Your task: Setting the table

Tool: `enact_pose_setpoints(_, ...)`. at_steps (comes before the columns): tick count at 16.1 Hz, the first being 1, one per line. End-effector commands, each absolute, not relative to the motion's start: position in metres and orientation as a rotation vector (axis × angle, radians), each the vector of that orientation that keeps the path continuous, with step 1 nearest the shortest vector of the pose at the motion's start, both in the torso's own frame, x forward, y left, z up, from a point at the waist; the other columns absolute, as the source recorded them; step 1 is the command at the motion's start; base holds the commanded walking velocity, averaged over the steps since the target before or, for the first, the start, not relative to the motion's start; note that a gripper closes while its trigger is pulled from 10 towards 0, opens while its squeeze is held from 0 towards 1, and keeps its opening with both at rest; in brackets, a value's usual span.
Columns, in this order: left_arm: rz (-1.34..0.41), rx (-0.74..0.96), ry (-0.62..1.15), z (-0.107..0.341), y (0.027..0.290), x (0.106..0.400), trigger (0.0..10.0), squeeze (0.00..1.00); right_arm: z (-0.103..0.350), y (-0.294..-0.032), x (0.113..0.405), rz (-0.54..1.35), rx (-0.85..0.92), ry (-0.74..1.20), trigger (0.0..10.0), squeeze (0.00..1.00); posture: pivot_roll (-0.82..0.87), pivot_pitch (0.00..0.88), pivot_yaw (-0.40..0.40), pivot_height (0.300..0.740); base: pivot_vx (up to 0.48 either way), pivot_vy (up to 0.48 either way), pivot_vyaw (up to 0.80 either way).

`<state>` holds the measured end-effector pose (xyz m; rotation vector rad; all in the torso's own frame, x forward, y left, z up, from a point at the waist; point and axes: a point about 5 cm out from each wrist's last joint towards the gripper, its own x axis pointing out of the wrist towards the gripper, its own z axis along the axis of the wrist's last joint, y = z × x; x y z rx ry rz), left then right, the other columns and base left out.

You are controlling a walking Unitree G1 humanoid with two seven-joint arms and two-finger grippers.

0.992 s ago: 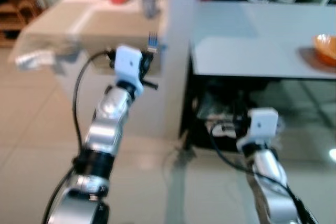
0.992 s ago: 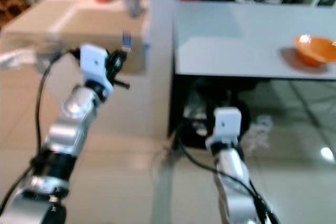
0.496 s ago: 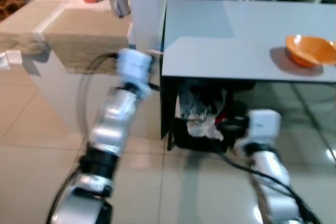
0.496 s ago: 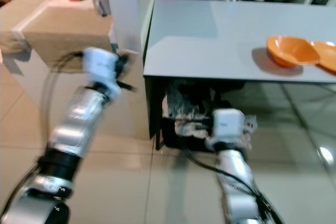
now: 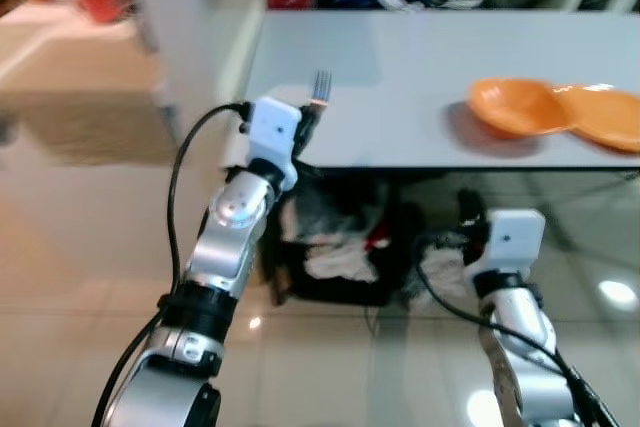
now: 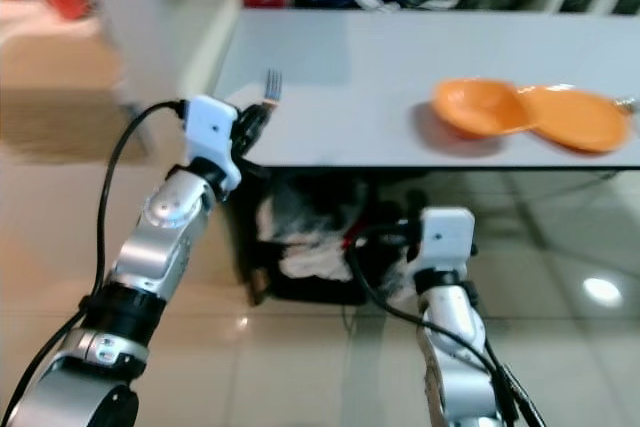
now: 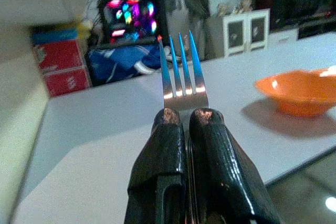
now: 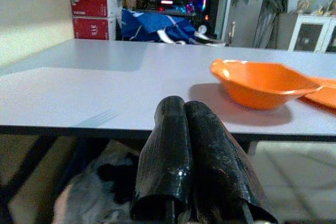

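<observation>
You are looking down at a pale grey table that stretches across the far half of the scene. Your left gripper is clenched on a metal fork, pinching it at the neck so the tines stick out past the fingertips. The fork's long axis runs in line with the fingers, tines pointing up and toward the far side. It is held in the air just above the near left corner of the table, not resting on it.

The relation that matters: the place setting lies to the right of the fork. An orange bowl sits on the right part of the table, touching or overlapping an orange plate further right. Open tabletop lies between fork and bowl. In the left wrist view the fork points along the table with the bowl off to one side.

Your right gripper is pressed shut with nothing in it, low and near, in front of the table edge, with the bowl ahead of it. It is nearer the dishes, but the left arm has the fork, so the carry likely goes rightward and down.
</observation>
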<state>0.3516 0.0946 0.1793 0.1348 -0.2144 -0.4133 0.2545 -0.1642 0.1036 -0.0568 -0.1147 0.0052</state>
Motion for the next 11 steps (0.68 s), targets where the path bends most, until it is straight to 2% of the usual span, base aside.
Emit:
enact_pose_setpoints(1, -0.381, 0.154, -0.22, 0.181, 0.107, 0.353, 0.0, 0.0, 0.104, -0.157, 0.255, 0.031, -0.06, -0.118, 10.0, 0.0, -0.01, 0.0, 0.039, 0.74, 0.281, -0.386, 0.0)
enact_pose_setpoints(11, -0.355, 0.142, -0.201, 0.177, 0.108, 0.354, 0.0, 0.0, 0.099, -0.156, 0.244, 0.036, -0.05, -0.102, 10.0, 0.0, -0.02, 0.0, 0.042, 0.74, 0.281, -0.386, 0.0)
